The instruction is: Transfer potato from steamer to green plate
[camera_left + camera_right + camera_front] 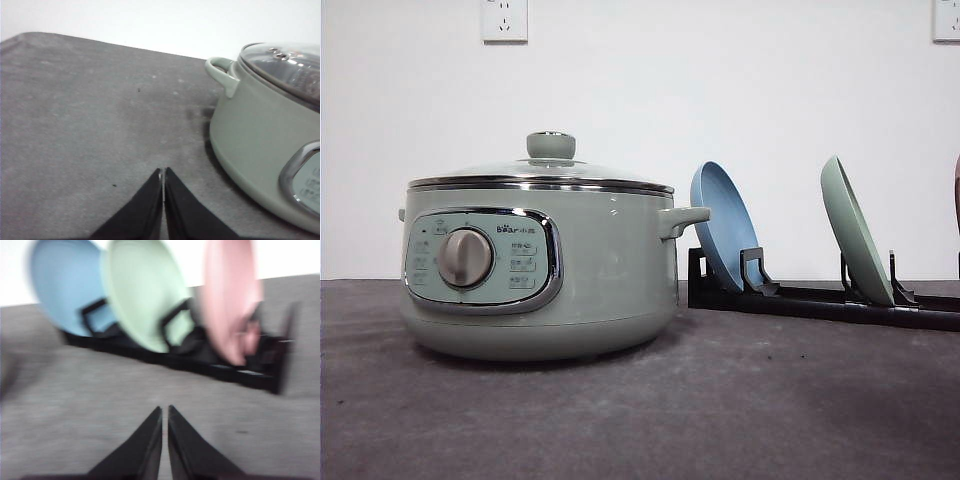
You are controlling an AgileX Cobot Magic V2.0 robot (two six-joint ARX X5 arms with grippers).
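The steamer (540, 270) stands on the left of the grey table, its glass lid with green knob (551, 145) on. The potato is hidden. The green plate (855, 232) leans upright in a black rack (820, 298) at the right; it also appears, blurred, as the green plate (145, 295) in the right wrist view. My left gripper (163, 172) is shut with nothing in it, low over bare table beside the steamer (260, 140). My right gripper (165, 410) is shut and empty, over the table in front of the rack.
A blue plate (723, 225) stands in the rack between the steamer and the green plate. A pink plate (230, 300) stands in the rack beyond the green one. Open grey table (720, 410) lies in front of the steamer and rack.
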